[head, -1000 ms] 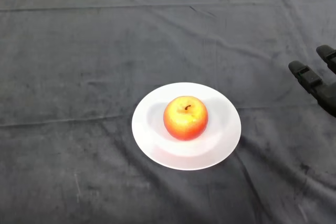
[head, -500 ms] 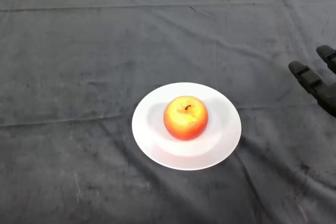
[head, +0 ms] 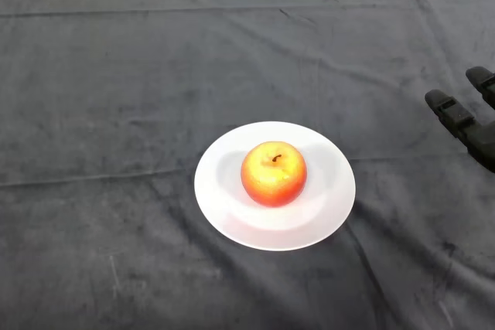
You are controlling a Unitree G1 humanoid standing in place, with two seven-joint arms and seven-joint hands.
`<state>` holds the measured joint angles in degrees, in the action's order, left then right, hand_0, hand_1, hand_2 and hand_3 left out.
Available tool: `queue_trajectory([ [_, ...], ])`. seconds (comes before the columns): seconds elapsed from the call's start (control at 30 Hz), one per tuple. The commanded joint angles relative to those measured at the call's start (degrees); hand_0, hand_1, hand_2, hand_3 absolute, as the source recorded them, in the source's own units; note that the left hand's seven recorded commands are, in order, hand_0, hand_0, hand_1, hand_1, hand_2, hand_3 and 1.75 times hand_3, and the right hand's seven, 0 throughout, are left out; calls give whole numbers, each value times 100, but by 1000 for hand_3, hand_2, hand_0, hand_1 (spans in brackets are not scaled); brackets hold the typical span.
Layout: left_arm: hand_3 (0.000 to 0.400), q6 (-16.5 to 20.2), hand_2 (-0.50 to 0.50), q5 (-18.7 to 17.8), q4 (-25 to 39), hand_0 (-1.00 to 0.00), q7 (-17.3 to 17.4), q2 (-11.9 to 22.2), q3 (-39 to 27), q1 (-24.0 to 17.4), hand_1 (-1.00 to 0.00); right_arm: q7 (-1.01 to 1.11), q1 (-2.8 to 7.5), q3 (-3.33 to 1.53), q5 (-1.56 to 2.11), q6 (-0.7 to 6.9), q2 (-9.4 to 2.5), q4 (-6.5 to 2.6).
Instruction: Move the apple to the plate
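We're seeing the robot hand (head: 473, 123) hovering at the right edge, fingers straight and holding nothing, while the apple (head: 273, 173) is sitting on the white plate (head: 224, 200).

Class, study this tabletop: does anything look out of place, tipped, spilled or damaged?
Nothing stands out. The red-yellow apple sits upright, stem up, near the middle of the round white plate. The dark cloth is only lightly creased. The black hand hangs at the right edge, fingers straight, touching nothing.

No readable text, labels or numbers anywhere.
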<state>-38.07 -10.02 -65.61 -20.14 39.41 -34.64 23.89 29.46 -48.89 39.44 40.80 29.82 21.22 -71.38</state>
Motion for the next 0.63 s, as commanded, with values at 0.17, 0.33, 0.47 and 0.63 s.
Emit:
queue_trajectory([
  [0.17,0,-121,0,-15,-212,0,-39,443,21,303,0,57,-179,136,-21,-5,179,59],
  [0.33,0,-120,0,-9,-213,0,-55,435,40,307,0,57,-179,137,-22,-5,179,58],
  [0.47,0,-119,0,-5,-216,0,-62,430,54,312,0,58,-179,138,-23,-5,179,58],
  [0.63,0,-118,0,-17,-223,0,-46,439,57,300,0,58,-179,138,-24,-5,179,58],
])
